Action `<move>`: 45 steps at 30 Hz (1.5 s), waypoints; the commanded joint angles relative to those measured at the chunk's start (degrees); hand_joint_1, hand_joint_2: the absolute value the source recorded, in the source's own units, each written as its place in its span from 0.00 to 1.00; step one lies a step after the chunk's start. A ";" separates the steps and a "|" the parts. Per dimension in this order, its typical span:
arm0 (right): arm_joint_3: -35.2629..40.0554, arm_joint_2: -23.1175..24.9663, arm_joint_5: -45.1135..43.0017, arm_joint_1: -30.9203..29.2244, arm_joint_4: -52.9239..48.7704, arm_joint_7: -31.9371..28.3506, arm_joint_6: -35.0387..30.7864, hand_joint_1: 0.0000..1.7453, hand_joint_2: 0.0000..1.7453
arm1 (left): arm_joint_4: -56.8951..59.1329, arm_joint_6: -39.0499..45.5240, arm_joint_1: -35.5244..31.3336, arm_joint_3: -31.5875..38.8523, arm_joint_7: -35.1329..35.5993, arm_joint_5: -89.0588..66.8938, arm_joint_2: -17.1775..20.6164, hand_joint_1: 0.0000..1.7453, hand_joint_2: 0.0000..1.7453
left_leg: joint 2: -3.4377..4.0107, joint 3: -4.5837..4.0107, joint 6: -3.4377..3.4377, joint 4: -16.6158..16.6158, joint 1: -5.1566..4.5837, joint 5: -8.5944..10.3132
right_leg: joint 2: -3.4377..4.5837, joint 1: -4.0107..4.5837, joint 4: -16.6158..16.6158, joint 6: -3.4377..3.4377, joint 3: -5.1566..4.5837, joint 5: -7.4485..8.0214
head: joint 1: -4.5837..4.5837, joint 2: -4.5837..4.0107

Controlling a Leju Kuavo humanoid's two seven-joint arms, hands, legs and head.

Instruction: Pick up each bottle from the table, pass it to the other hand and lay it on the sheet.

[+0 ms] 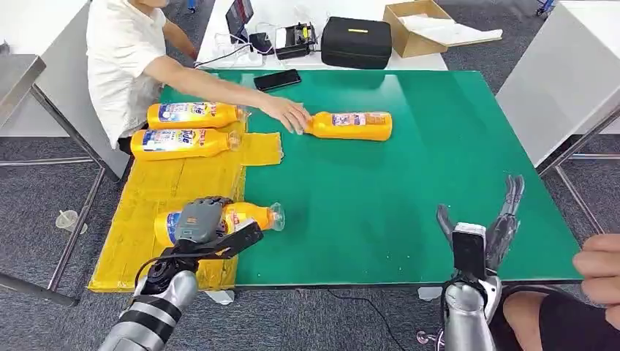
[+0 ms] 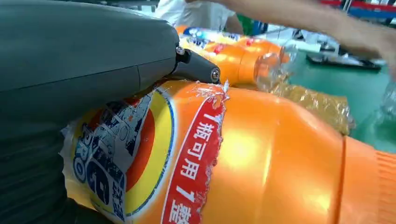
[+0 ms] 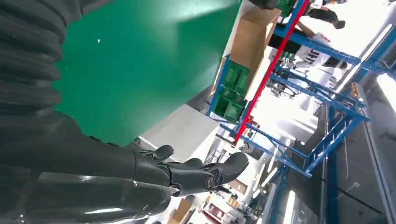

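Observation:
An orange bottle lies on its side at the near edge of the yellow sheet, its clear cap end over the green mat. My left hand lies over its label and grips it; close up, the hand covers the top of the bottle. Two more orange bottles lie on the far part of the sheet. Another bottle lies on the green mat, with a person's hand on its cap end. My right hand stands open at the near right edge.
A person in white sits at the table's far left, one arm stretched over the mat. A phone lies on the mat's far edge, and a black case and a cardboard box lie beyond the mat. Another person's hand shows at the near right.

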 commanded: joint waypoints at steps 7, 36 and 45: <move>1.43 1.28 -2.75 -6.19 10.36 -0.14 3.98 0.00 1.00 | 29.36 -5.85 -11.95 1.66 4.06 -4.06 0.15 0.00 1.00 | 0.36 0.58 -0.06 -0.05 0.09 -0.16 | 0.24 0.15 -0.09 -0.32 0.52 -0.05 | 0.00 0.00; 0.08 1.05 -4.35 -5.69 10.70 -1.13 4.97 0.00 1.00 | 18.93 -2.81 -10.05 1.15 -3.79 -0.79 -1.91 0.00 1.00 | 0.13 0.88 -0.11 -0.01 0.05 -0.08 | 0.07 0.09 -0.03 -0.27 0.87 -0.07 | 0.00 0.00; 0.08 1.06 -4.28 -5.69 10.72 -1.17 4.87 0.00 1.00 | 18.43 -1.77 -9.86 1.00 -4.98 -0.28 -1.89 0.00 1.00 | 0.09 0.64 -0.11 -0.02 0.04 -0.07 | 0.05 0.08 -0.03 -0.20 0.60 -0.06 | 0.00 0.00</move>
